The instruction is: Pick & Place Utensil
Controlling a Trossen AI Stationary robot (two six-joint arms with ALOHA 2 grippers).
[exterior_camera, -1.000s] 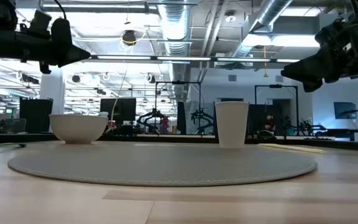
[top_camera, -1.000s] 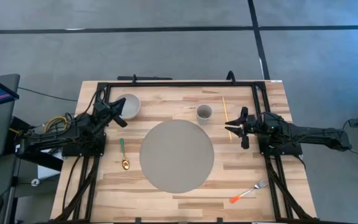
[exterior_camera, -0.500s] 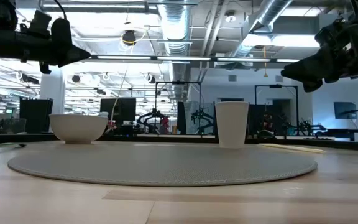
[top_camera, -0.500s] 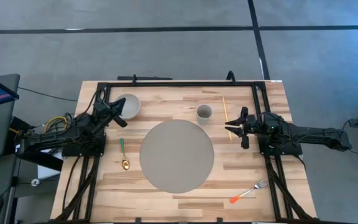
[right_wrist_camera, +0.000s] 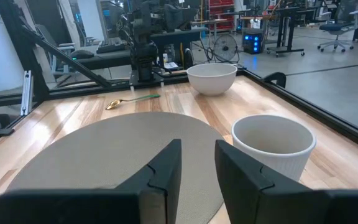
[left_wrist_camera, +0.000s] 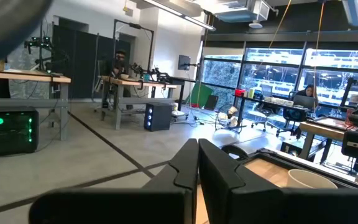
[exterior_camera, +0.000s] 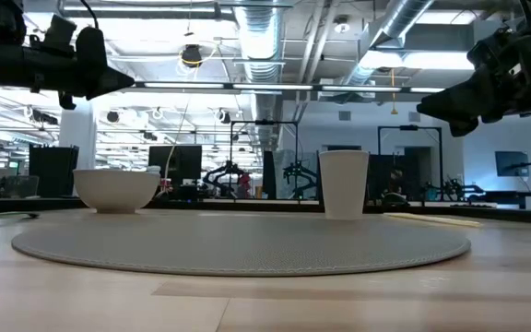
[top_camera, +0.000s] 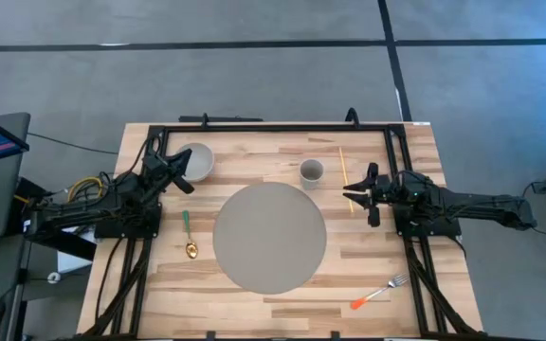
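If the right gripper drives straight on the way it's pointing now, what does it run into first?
Probably the cup. The right gripper points across the mat toward the left arm, with the cup just beside that line; it might slip past.

Both dark arms reach in from the table's two sides and hang above it, neither touching anything. The left tool [top_camera: 184,172] sits at the far left part of the table, its fingers [left_wrist_camera: 213,171] pressed together with no gap between them. The right tool [top_camera: 360,193] sits at the right side, pointing inward, its fingers [right_wrist_camera: 166,165] parted by a narrow gap and holding nothing.
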